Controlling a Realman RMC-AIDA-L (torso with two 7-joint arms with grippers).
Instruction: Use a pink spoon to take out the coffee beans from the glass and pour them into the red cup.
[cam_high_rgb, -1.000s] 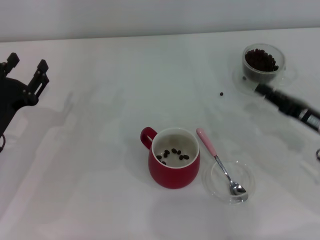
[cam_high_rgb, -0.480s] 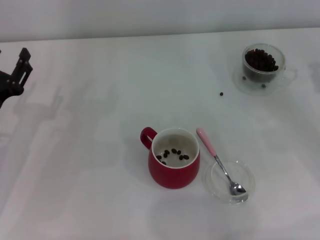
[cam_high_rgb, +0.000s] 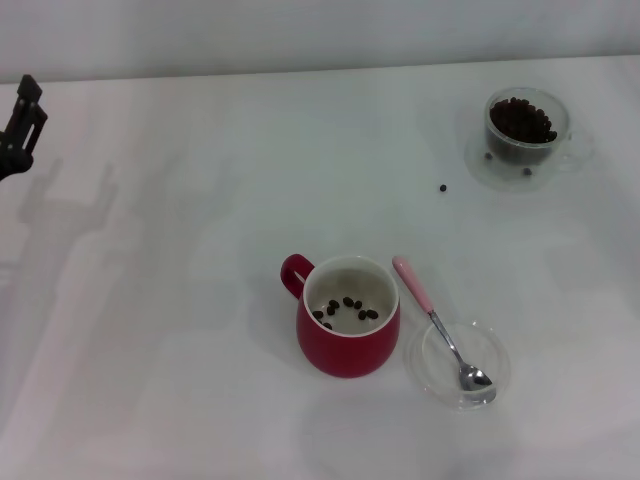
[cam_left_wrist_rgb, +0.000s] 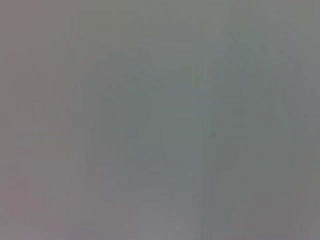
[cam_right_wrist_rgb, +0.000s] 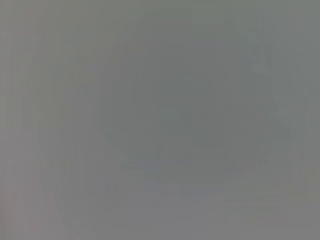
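Observation:
The red cup (cam_high_rgb: 347, 325) stands at the front middle of the table with a few coffee beans (cam_high_rgb: 345, 306) on its cream bottom. The pink spoon (cam_high_rgb: 431, 316) lies just right of it, its metal bowl resting in a shallow clear dish (cam_high_rgb: 487, 345) and its pink handle pointing away toward the back. The glass (cam_high_rgb: 527, 125), heaped with dark beans, stands on its clear saucer (cam_high_rgb: 483, 165) at the back right. My left gripper (cam_high_rgb: 22, 120) shows only partly at the far left edge, well away from everything. My right gripper is out of view. Both wrist views show plain grey.
One stray bean (cam_high_rgb: 443, 187) lies on the white table (cam_high_rgb: 180, 330) left of the saucer. A few loose beans lie on the saucer itself.
My right arm has pulled away from beside the glass and left the head view. My left gripper has drawn back toward the left edge. The cup, spoon and glass have not moved.

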